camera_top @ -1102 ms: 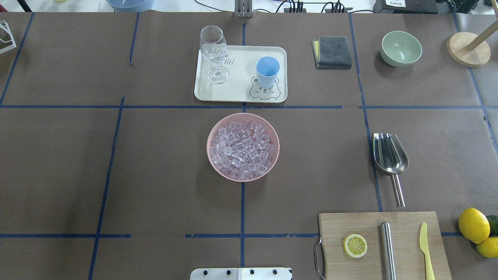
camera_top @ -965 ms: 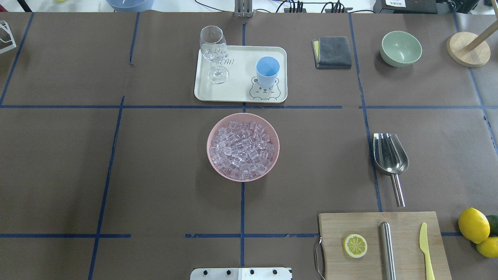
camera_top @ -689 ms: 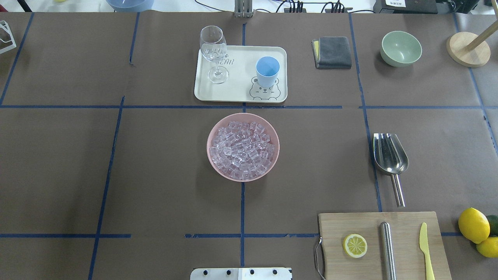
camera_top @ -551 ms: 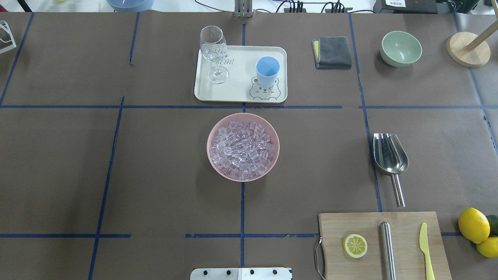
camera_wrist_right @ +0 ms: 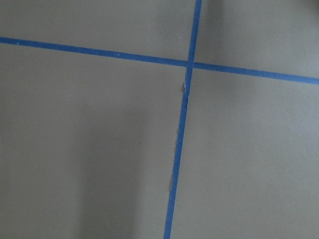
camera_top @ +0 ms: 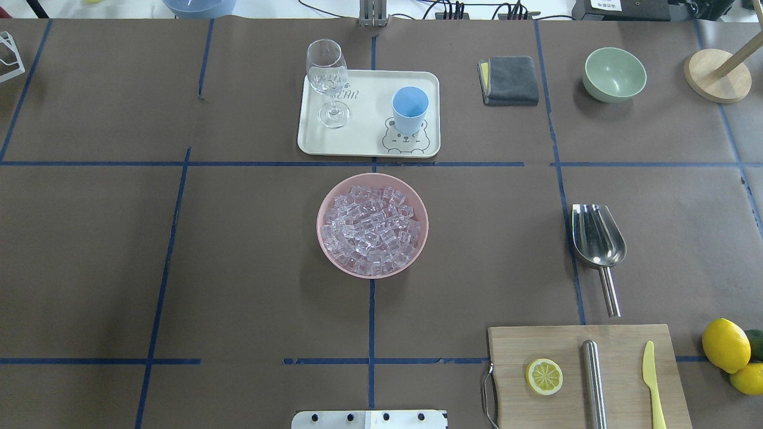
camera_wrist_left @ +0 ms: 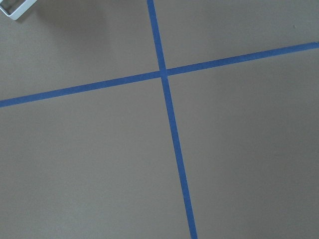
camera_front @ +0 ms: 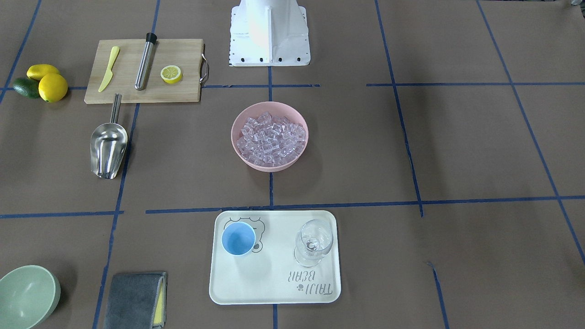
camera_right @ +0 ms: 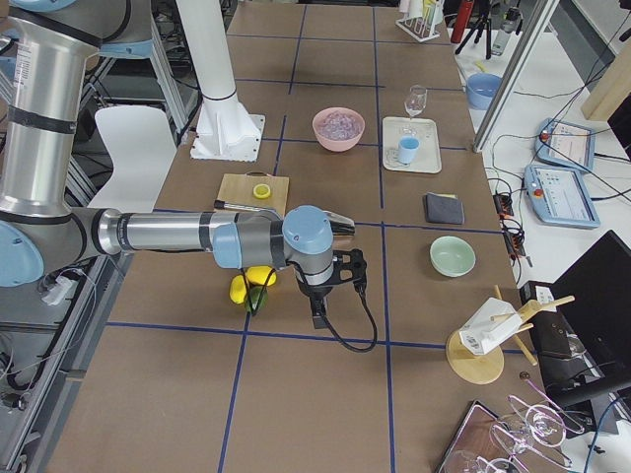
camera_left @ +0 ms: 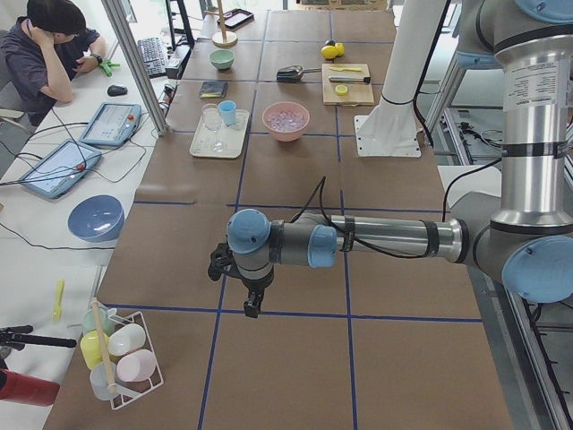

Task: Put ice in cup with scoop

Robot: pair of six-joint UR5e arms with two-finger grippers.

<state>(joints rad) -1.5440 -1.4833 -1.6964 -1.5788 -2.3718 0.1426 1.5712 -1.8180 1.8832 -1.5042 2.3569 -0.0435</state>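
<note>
The ice point(camera_top: 372, 229) fills a pink bowl point(camera_top: 319, 229) at the table's middle. The light-blue cup point(camera_top: 409, 107) stands upright on a white tray point(camera_top: 369, 140) behind the bowl. The steel scoop point(camera_top: 598, 238) lies on the table to the right, its handle towards the robot. My left gripper point(camera_left: 253, 307) hangs over bare table far to the left, and I cannot tell if it is open. My right gripper point(camera_right: 317, 315) hangs over bare table far to the right, beyond the lemons, and I cannot tell its state. Both wrist views show brown paper and blue tape, and the left one also the corner of a white object.
A stemmed glass point(camera_top: 326, 77) shares the tray. A cutting board point(camera_top: 620, 363) at the front right holds a lemon slice, a steel cylinder and a yellow knife. Lemons point(camera_top: 725, 344) lie beside it. A grey cloth point(camera_top: 511, 79) and a green bowl point(camera_top: 614, 74) sit at the back right.
</note>
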